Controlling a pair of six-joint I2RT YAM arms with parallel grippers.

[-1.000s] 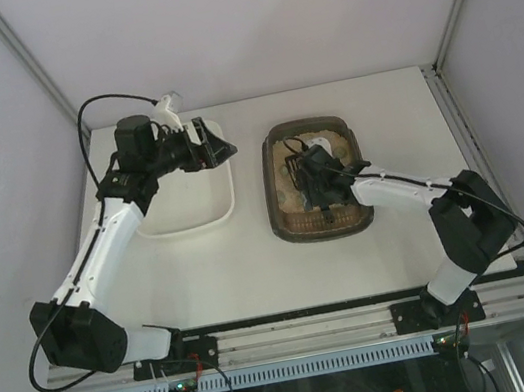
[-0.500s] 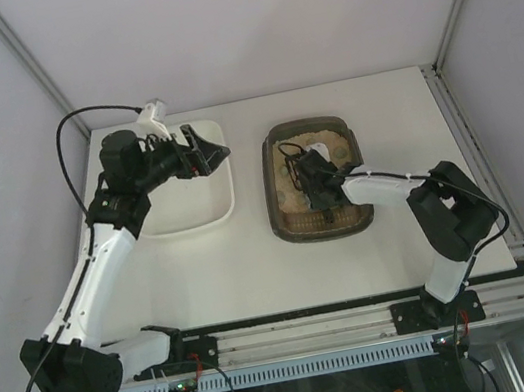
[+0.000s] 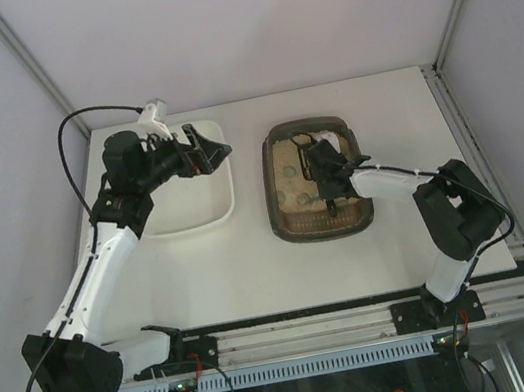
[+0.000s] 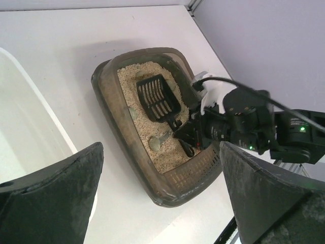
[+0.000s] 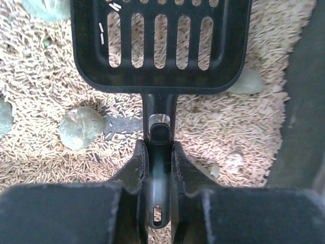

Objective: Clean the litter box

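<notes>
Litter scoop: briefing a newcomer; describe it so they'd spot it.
Find the brown litter box beside the white tub. The scoop lies on its litter, handle pinched by the right tool. It alone is black and slotted, among pale greenish lumps.

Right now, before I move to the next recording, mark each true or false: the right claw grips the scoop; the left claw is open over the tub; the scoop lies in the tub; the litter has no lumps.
1. The right claw is shut on the handle of the black scoop. True.
2. The left claw is open and empty, over the edge of the white tub. True.
3. The scoop lies in the tub. False: it rests on the litter inside the litter box.
4. The litter has no lumps. False: greenish-grey lumps lie beside the scoop.
</notes>
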